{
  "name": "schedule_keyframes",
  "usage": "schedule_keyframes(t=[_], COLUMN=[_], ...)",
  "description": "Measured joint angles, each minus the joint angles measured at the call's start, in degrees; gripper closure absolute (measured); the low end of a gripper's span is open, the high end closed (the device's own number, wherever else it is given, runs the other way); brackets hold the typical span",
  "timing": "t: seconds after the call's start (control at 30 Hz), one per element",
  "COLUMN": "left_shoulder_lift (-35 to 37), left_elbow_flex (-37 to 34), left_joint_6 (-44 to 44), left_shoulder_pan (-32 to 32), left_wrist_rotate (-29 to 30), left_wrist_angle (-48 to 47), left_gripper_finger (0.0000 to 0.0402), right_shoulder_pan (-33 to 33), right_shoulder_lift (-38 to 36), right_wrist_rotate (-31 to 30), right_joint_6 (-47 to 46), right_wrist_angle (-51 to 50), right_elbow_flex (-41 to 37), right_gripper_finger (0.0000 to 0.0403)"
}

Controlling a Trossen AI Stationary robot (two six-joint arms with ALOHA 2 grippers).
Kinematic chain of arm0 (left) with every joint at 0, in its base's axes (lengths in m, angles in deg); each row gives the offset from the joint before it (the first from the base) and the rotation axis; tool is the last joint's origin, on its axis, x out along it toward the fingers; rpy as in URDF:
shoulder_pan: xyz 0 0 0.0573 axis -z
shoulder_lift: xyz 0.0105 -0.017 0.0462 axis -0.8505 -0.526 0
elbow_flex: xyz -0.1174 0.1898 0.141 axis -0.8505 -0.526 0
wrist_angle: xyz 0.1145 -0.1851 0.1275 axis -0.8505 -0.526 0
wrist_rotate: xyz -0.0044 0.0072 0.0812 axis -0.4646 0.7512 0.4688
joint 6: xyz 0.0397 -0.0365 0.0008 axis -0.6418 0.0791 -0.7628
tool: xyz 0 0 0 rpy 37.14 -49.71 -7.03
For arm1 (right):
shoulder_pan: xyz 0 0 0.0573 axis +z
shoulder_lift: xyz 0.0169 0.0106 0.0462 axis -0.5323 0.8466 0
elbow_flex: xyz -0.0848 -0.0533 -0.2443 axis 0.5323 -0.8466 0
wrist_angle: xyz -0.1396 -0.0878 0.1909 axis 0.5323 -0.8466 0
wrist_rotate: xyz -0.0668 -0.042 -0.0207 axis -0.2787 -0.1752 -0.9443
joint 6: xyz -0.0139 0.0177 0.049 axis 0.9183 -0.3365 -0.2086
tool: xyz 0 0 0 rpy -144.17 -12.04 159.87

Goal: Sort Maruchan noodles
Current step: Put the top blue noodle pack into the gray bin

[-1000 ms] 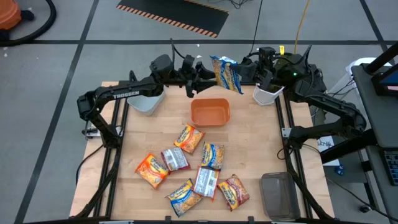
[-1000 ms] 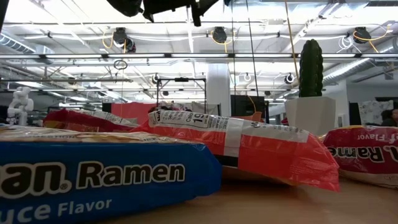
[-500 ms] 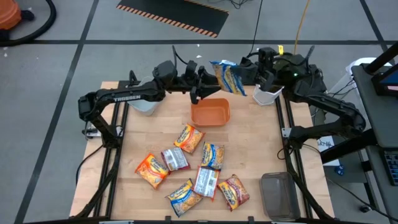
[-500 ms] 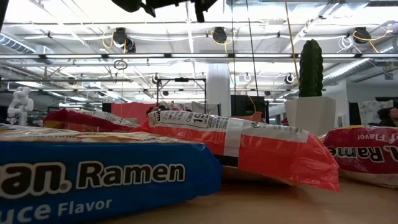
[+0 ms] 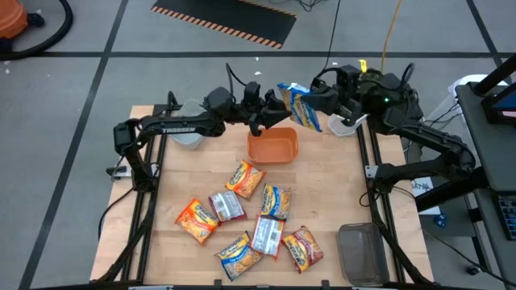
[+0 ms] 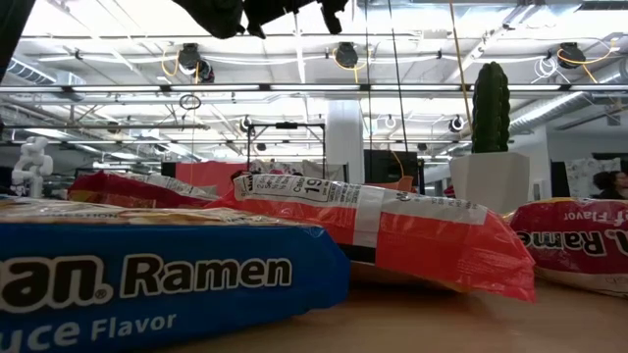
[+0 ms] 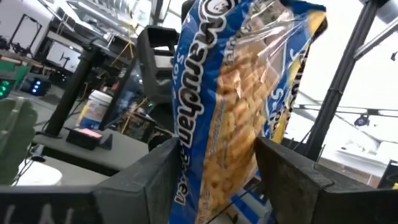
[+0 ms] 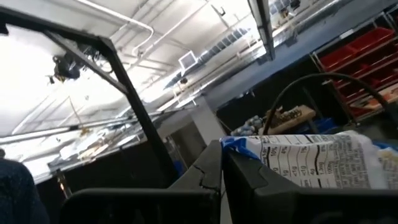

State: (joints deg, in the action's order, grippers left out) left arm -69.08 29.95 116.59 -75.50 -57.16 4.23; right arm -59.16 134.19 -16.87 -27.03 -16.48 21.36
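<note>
A blue-and-yellow Maruchan packet (image 5: 301, 105) hangs in the air over the far rim of the orange bin (image 5: 272, 146). My right gripper (image 5: 322, 102) is shut on it from the right. My left gripper (image 5: 276, 114) is open and comes in from the left. In the left wrist view its two fingers stand on either side of the packet (image 7: 230, 106); I cannot tell whether they touch it. Several more packets (image 5: 246, 179) (image 5: 267, 235) lie flat on the table nearer me. My right gripper pinches the packet between its two fingers by an edge (image 8: 252, 148), with the white printed back (image 8: 311, 163) showing beyond the fingertips. The fingers reach in about level from the table's right side. The packet is lifted clear and stands on edge, tilted.
A grey bin (image 5: 187, 134) sits at the far left and a white bin (image 5: 347, 123) at the far right. A clear bin (image 5: 361, 253) is at the near right corner. In the low view a blue packet (image 6: 147, 279) and a red-silver packet (image 6: 392, 230) fill the foreground.
My left gripper has moved toward the table's right, closing on the held packet until its fingers flank it. The packet, held by my right gripper, has shifted slightly right and down.
</note>
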Motion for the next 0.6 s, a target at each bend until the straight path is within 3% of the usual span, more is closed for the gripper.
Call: schedule_keyframes(t=[0.33, 0.6], left_shoulder_lift=[0.1, 0.2], left_elbow_flex=[0.0, 0.0], left_joint_6=[5.0, 4.3], left_shoulder_pan=[0.8, 3.0], left_wrist_rotate=[7.6, 6.5], left_wrist_angle=[-1.6, -1.0], left_gripper_finger=[0.0189, 0.0168], right_shoulder_pan=[-2.1, -2.0], right_shoulder_lift=[0.9, 1.6], right_wrist_rotate=[2.4, 5.3], right_joint_6=[2.0, 1.5], right_wrist_angle=[-2.0, -3.2], right_elbow_flex=[0.0, -0.2], right_gripper_finger=[0.0403, 0.0403])
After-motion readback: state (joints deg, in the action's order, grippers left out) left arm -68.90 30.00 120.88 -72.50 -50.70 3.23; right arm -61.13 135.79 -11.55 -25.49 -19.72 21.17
